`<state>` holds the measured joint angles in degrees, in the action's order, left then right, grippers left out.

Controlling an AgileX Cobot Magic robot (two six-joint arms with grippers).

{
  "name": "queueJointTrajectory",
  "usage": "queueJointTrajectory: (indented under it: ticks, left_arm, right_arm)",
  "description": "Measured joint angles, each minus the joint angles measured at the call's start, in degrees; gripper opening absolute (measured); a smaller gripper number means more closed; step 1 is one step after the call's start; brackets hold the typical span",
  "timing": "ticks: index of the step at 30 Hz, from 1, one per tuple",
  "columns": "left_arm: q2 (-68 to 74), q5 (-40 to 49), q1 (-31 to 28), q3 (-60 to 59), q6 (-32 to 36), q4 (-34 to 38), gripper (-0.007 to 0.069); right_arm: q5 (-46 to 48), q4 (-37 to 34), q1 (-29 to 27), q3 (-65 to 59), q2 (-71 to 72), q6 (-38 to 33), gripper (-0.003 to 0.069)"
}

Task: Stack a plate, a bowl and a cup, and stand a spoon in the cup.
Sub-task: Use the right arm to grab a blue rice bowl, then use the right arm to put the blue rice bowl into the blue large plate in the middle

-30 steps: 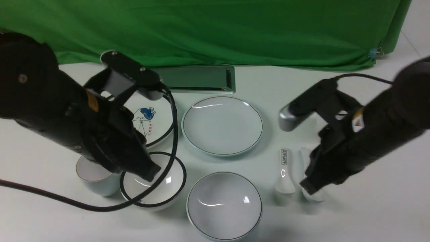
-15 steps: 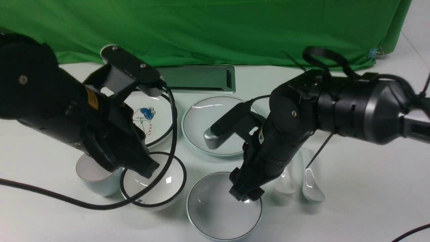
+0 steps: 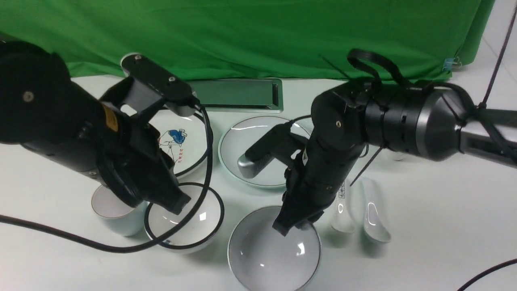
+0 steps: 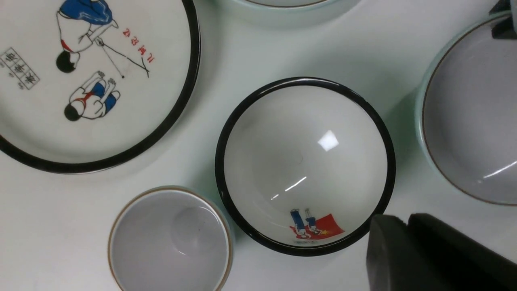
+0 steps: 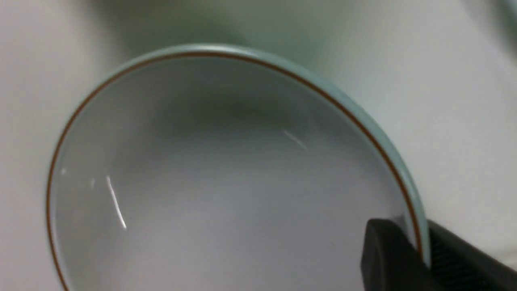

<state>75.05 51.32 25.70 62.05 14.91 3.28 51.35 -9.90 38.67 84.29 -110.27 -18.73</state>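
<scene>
While the right gripper (image 3: 295, 224) pinches the far rim of the pale bowl (image 3: 270, 258), one finger inside and one outside, it should lift it level and lower it centred on the plain plate (image 3: 236, 139) just behind. The left gripper (image 3: 177, 204) hangs closed and empty.

Behind the work area you see a green cloth (image 3: 258, 36) hung as a backdrop. It spans nearly the full width and falls in soft folds to the far edge of the surface (image 3: 444, 242). The surface is plain and pale, almost white with a faint green cast. Just in front of the cloth, a rectangular metal tray lies on the surface, its dark bottom reflecting the green. A small clip (image 3: 451, 63) marks the cloth's lower right corner. Beyond that corner lies a pale area (image 3: 509, 56), floor or wall you cannot tell. Lighting is even and shadows are soft.
</scene>
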Motion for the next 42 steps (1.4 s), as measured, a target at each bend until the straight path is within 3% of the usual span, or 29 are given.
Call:
queueJointTrajectory:
  ticks: [8, 13, 20, 28, 30, 33, 34, 35, 37, 42]
  left_arm:
    - [0.0, -0.13, 0.0, 0.0, 0.0, -0.26, -0.0009]
    - [0.0, -1.42, 0.0, 0.0, 0.0, -0.26, -0.0009]
    - [0.0, -1.23, 0.0, 0.0, 0.0, -1.13, -0.0009]
    - [0.0, -2.56, 0.0, 0.0, -3.52, -6.14, -0.0009]
    - [0.0, -2.85, 0.0, 0.0, -5.82, -7.55, -0.0009]
    - [0.0, -2.58, 0.0, 0.0, -12.08, -11.73, -0.0002]
    - [0.0, -2.51, 0.0, 0.0, -12.62, -12.14, 0.0]
    - [0.0, -1.69, 0.0, 0.0, -16.56, -15.36, 0.0015]
    - [0.0, 0.53, -0.18, 0.0, -22.09, -19.67, 0.0062]
    - [0.0, 2.2, -3.87, 0.0, -25.35, -20.1, 0.0209]
  right_arm:
    - [-3.21, 0.7, -7.76, 17.53, -2.91, 2.06, 0.0071]
    - [-6.31, 0.89, -9.16, 25.23, -11.05, 5.09, 0.0071]
    - [-7.37, 0.98, -10.81, 30.47, -20.71, 9.88, 0.0071]
    - [-9.18, 0.87, -11.79, 31.21, -21.35, 11.44, 0.0084]
    - [-9.24, 0.87, -11.79, 31.21, -21.35, 11.44, 0.0118]
    - [-8.5, 1.12, -11.91, 31.29, -21.35, 11.44, 0.0269]
    - [-8.37, 1.12, -11.91, 31.29, -21.35, 11.44, 0.028]
    - [-7.01, 1.17, -11.97, 31.84, -21.35, 11.44, 0.0352]
    - [-3.63, 1.17, -12.17, 33.43, -21.14, 11.13, 0.043]
    - [5.71, 1.25, -12.87, 38.95, -18.93, 7.8, 0.0482]
